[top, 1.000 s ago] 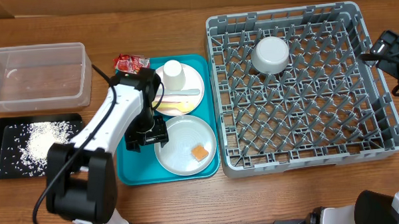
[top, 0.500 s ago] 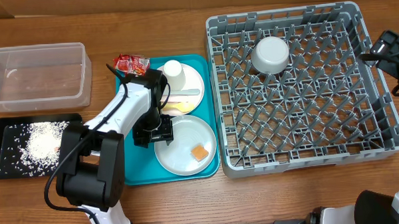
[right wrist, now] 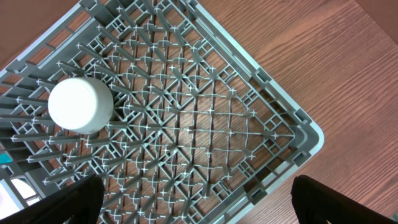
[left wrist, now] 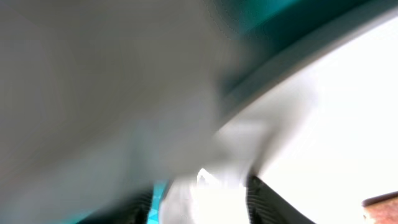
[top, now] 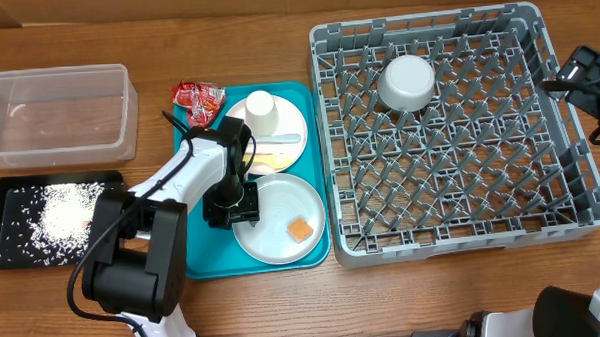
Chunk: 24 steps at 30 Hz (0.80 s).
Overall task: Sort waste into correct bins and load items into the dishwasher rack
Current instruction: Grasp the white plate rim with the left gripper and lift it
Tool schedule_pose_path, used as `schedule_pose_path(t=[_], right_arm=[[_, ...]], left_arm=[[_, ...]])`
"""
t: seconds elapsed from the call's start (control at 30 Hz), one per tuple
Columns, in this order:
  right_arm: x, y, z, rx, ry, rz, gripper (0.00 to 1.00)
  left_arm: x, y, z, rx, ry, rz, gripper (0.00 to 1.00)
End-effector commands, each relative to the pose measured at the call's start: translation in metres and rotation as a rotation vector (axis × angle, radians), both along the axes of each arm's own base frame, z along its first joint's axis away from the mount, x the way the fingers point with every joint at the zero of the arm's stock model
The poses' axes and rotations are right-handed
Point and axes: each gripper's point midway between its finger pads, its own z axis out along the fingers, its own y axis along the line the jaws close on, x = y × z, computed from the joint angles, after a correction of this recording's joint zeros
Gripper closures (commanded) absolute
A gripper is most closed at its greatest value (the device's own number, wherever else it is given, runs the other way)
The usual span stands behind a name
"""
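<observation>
Because the left claw (top: 229,206), its grip impossible to tell, sits at the nine o'clock rim of the plate (top: 271,205), a shallow pinch could tilt it, spilling the cube (top: 300,230) onto the tray (top: 201,256).

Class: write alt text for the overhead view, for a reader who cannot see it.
The left gripper sits at the left rim of a white plate holding an orange cube, on a teal tray. Right of it, a grey dishwasher rack holds an upside-down bowl; at far left, a clear tub and rice on a black tray.
</observation>
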Motion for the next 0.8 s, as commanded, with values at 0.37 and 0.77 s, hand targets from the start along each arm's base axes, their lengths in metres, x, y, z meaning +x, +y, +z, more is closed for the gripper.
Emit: schedule_pose_path(t=[0.37,0.77], right_arm=[[0.0,-0.002,0.0,-0.013,0.004,-0.003,0.0],[0.0,-0.002,0.0,-0.013,0.004,-0.003,0.0]], left_arm=[[-0.021,0.013,-0.006,0.064,0.079,-0.027,0.96],[-0.015,0.012,0.029,0.071,0.114,-0.027,0.96]])
